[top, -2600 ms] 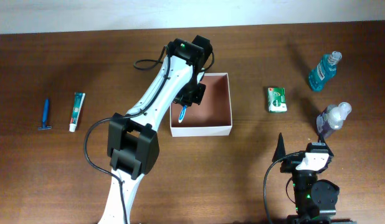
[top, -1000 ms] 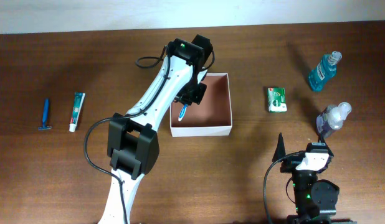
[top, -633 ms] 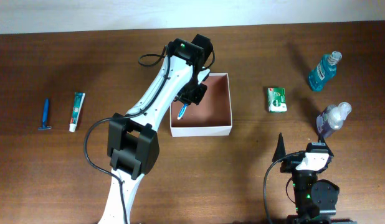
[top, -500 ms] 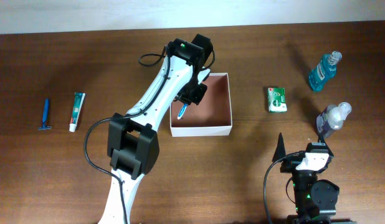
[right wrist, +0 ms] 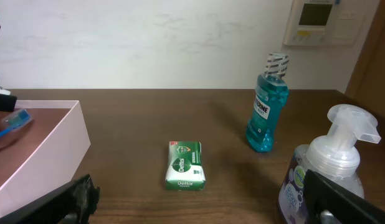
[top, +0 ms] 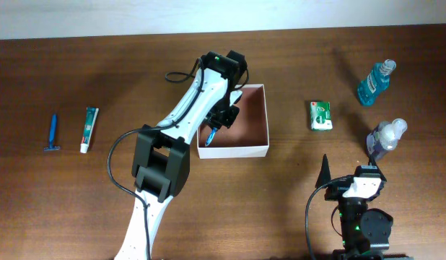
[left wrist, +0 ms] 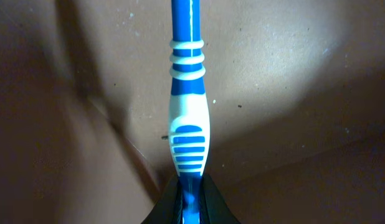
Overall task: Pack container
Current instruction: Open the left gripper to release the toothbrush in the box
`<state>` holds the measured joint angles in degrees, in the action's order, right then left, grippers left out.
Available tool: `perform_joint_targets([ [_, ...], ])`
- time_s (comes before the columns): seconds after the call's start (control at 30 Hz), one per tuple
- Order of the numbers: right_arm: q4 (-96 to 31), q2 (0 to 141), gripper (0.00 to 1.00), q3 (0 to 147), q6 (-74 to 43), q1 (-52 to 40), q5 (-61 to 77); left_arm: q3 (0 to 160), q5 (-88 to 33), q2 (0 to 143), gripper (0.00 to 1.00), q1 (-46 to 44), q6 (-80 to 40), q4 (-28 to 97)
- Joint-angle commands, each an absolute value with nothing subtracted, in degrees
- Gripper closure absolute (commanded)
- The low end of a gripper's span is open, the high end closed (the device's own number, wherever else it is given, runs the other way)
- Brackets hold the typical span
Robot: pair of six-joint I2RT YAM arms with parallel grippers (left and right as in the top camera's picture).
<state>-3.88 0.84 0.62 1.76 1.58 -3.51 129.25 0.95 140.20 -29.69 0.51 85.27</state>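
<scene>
The container [top: 267,119] is a square white-walled box with a reddish-brown floor, at the table's middle. It also shows in the right wrist view [right wrist: 46,152] and as the floor in the left wrist view [left wrist: 292,74]. My left gripper [top: 223,118] is inside its left half, shut on the handle of a blue and white toothbrush [top: 211,136]. In the left wrist view the toothbrush [left wrist: 188,118] sticks out from the jaws [left wrist: 189,208], close over the floor. My right gripper [top: 351,175] is open and empty at the front right; in its own view [right wrist: 205,205] the fingers stand wide apart.
A green soap packet [top: 321,115] lies right of the container. A teal mouthwash bottle [top: 374,81] and a purple pump bottle [top: 385,137] stand at the right. A toothpaste tube [top: 89,128] and a blue razor [top: 53,133] lie at the far left.
My left arm has swung a little to the right. Its gripper has moved slightly toward the container's front wall with the toothbrush still in it. The right arm has not moved.
</scene>
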Motion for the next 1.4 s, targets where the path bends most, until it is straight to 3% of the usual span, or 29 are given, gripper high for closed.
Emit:
perform_joint_targets([
  [0.0,-4.29,0.43,0.02,0.32,1.69,1.13,-3.60,129.14,1.30,140.57,0.99,-30.00,1.80,86.06],
  [0.4,-4.27,0.43,0.02,0.32,1.69,1.13,-3.60,129.14,1.30,140.57,0.98,-30.00,-3.11,88.38],
  [0.5,-4.29,0.43,0.02,0.32,1.69,1.13,-3.60,129.14,1.30,140.57,0.87,-30.00,-3.25,87.61],
  [1.1,-4.29,0.43,0.02,0.32,1.69,1.13,-3.60,129.32,1.28,140.66,0.89,-30.00,-3.20,84.62],
  [1.37,-4.29,0.43,0.02,0.32,1.67,1.13,-3.60,138.45,-1.39,140.66,0.87,-29.95,-3.18,87.72],
])
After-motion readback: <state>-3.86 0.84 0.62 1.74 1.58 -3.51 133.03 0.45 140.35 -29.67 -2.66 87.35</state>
